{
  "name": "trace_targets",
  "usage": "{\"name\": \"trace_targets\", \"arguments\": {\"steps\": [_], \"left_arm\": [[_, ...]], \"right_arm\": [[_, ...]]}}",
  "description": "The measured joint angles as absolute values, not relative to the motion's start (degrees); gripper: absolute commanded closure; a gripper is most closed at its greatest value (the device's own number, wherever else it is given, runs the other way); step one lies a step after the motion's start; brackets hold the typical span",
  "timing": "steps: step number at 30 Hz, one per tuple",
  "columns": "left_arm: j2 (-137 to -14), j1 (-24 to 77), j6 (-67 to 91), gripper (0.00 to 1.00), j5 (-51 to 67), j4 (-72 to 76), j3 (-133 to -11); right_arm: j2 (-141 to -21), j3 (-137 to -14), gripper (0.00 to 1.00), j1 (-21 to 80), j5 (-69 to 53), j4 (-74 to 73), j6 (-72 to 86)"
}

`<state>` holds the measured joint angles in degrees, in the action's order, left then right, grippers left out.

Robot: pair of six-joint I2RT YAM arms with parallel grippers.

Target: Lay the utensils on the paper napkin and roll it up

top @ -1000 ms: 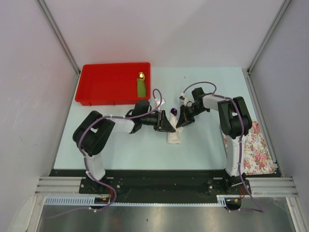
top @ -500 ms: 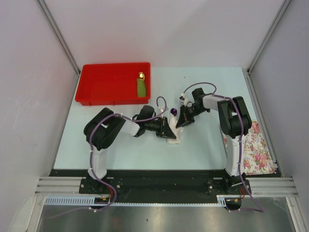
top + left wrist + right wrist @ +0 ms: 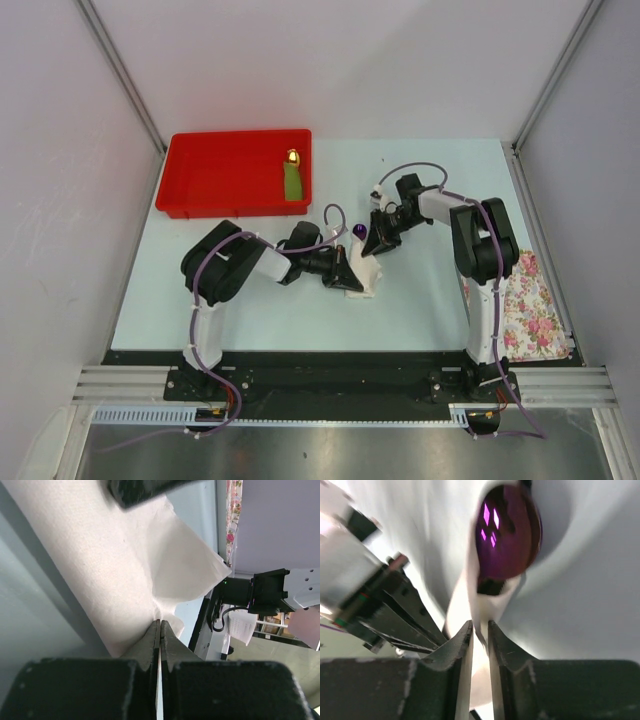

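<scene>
Paper napkin [image 3: 363, 281]: mid-table [image 3: 430, 300], bunched between both arms.
Spoon [image 3: 509, 532]: wrapped in the napkin, purple bowl protruding.
Left gripper [image 3: 158, 630]: jaws pinched tight on the napkin's edge.
Right gripper [image 3: 479, 632]: jaws slightly open around a napkin fold.

Nothing legible appears in any view: no label, brand, number or sign. In the background of the left wrist view there is a white printed sheet [image 3: 243, 630], but its dark lines of print are too small and blurred to make out.
</scene>
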<state>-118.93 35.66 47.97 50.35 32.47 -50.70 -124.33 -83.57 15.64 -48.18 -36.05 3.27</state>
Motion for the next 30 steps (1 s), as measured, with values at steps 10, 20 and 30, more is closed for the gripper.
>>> {"name": "trace_targets", "arguments": {"steps": [10, 20, 30], "left_arm": [[-118.9, 35.7, 47.5, 1.00, 50.4, 32.4, -50.7], [-118.9, 35.7, 47.6, 1.00, 50.4, 33.2, -50.4], [-118.8, 35.7, 47.8, 1.00, 50.2, 36.0, -49.1]], "right_arm": [[-127.3, -91.5, 0.78, 15.5, -47.5, -34.2, 5.5], [-129.7, -91.7, 1.00, 15.1, -49.3, -33.7, 7.2], [-131.8, -91.7, 0.88, 14.0, -54.8, -32.1, 10.9]]}}
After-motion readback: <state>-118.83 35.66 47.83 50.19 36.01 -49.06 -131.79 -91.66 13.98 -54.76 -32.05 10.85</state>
